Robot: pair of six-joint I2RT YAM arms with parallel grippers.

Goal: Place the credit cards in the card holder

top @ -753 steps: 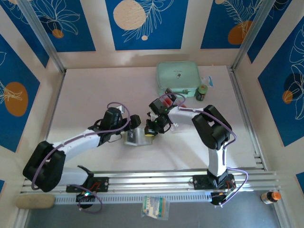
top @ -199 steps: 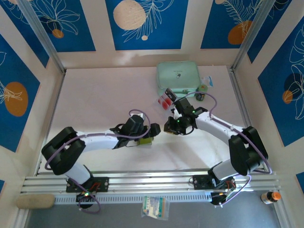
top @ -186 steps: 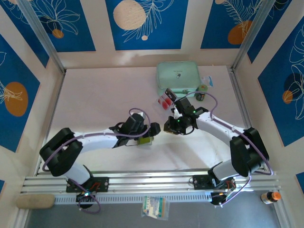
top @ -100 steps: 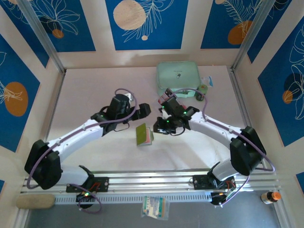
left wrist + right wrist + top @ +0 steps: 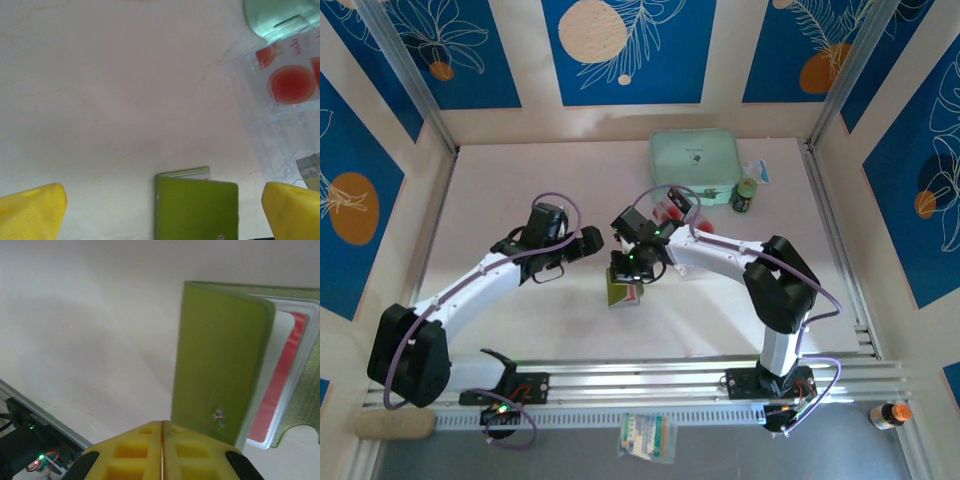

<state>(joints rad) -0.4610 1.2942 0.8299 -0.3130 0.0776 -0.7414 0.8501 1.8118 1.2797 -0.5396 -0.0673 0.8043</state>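
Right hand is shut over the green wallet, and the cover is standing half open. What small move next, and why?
Probably lower the shut right hand onto the cover of the wallet to press it flat. The cover stands lifted, a red-and-white card already sits inside, and the hand carries nothing.

card holder: olive-green, lying on the table mid-workspace, cover ajar with a snap stud on it, notched tab edge spread flat. One credit card, white and red, sits in its clear sleeves. More credit cards, pale with red round marks, in the clear tray nearby
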